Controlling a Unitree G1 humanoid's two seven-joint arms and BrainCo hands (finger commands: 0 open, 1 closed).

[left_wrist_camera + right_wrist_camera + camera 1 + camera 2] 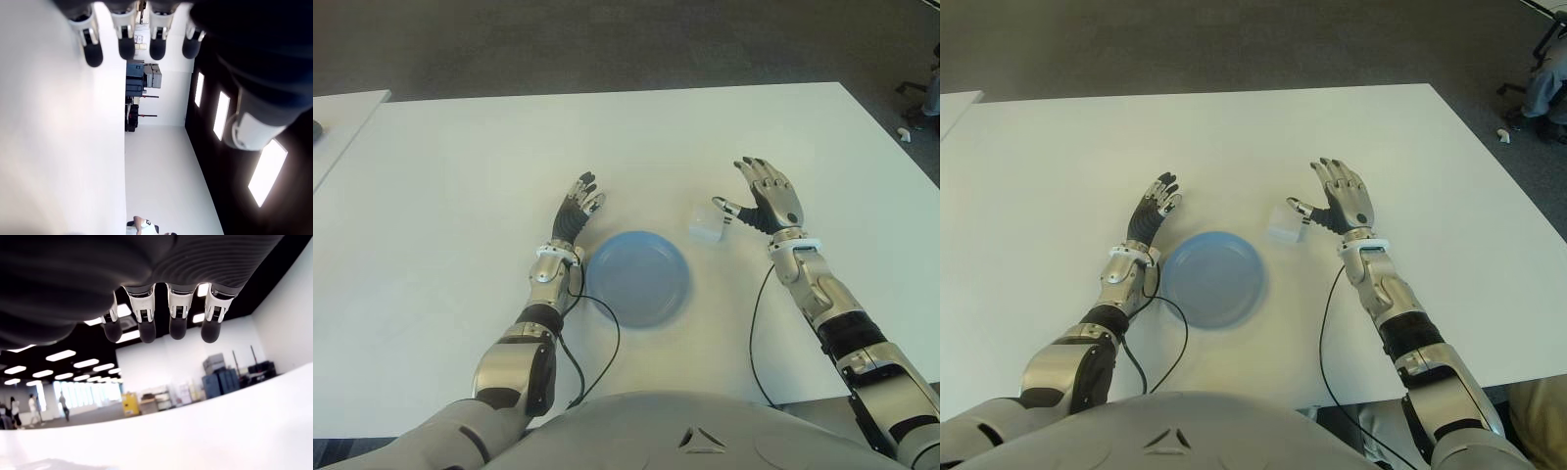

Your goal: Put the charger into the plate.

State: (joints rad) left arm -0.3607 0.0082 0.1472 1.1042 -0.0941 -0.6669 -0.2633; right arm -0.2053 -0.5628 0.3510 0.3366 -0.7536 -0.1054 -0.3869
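A small white charger lies on the white table, just beyond the right rim of the round blue plate. My right hand is open, palm facing down, its thumb tip right beside the charger; I cannot tell if they touch. In the right wrist view the straight fingers hold nothing. My left hand shows open beside the plate's left rim, fingers stretched out and holding nothing.
A black cable loops from my left wrist across the table in front of the plate. Another table edge shows at far left. The table's right edge drops to dark floor with a chair base nearby.
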